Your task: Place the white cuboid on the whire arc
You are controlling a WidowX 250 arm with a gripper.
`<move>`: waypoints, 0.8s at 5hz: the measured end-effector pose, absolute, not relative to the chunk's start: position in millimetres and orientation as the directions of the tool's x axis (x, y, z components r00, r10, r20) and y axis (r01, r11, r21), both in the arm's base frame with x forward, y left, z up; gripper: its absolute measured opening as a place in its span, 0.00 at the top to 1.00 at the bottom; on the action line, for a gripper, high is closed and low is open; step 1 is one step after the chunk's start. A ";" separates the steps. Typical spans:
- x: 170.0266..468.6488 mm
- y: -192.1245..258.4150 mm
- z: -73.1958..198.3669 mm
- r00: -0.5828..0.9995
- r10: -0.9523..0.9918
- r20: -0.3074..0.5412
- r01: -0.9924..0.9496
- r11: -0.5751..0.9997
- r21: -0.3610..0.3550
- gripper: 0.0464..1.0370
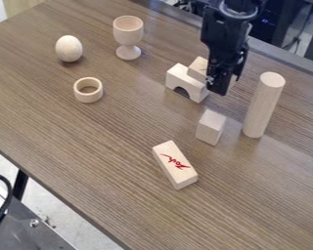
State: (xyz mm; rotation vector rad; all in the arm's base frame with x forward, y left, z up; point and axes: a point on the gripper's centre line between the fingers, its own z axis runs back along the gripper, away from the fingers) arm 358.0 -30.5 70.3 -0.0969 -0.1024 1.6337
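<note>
The table (74, 141) has a brown wood-grain top with fine streaks. The black gripper (222, 87) hangs over its far side, right at the arch; whether its claw is apart, together or clamped on something, I cannot tell. A smooth, pale cylinder (262, 105) stands upright to the right. The wooden goblet (127, 31) stands on a round foot, its bowl opening upward; its contents cannot be made out. A rectangular block (175, 164) with a red scrawl lies flat nearest the camera. The pale arch (185, 82) has a rounded cutout at its base. The white cuboid (198, 68), partly hidden by the gripper, shows at the arch's far upper side; whether it bears on the arch is unclear. A flat-faced small block (211, 127) sits near the cylinder. The egg (69, 49) is smooth and rounded, and the round wooden ring (88, 98) encircles brown tabletop.
</note>
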 end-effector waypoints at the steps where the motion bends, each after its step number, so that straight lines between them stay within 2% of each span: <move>1: 365.8 -24.8 75.4 -0.098 0.995 -0.017 -0.985 -0.099 -0.138 0.48; 4: 381.6 -13.3 70.2 -0.129 0.991 -0.036 -0.984 -0.133 -0.118 0.48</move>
